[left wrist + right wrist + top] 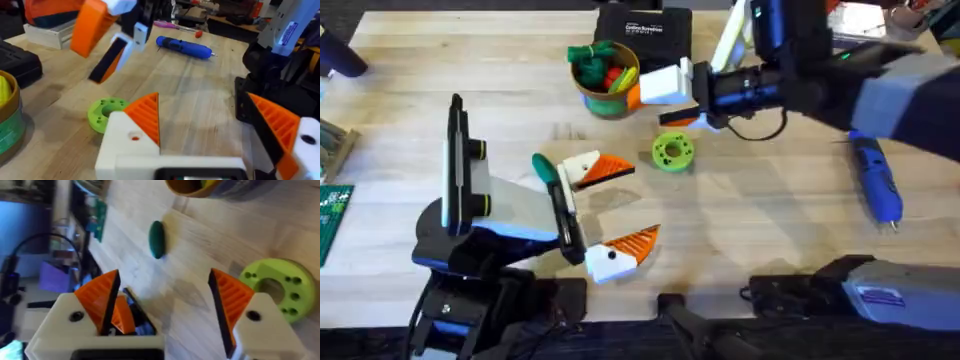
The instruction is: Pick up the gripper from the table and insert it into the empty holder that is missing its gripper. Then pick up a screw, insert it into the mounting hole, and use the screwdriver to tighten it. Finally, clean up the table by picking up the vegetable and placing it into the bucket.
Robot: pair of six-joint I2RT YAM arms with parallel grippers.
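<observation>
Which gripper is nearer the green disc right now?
Right. The right gripper hovers just beyond the green disc, beside the bucket. The left gripper sits farther off, toward the table's near edge.

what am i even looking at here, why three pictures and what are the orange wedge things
These are two robot arms at a wooden table. One picture looks down from above; the other two come from cameras on each arm's wrist. The orange wedges on white blocks are the arms' fingers. The left gripper hovers low, fingers open. The right gripper reaches beside a yellow bucket holding toy vegetables, fingers open too. Neither holds anything. Also lying there: a green disc, a blue screwdriver, a dark green pod and a black case.
</observation>
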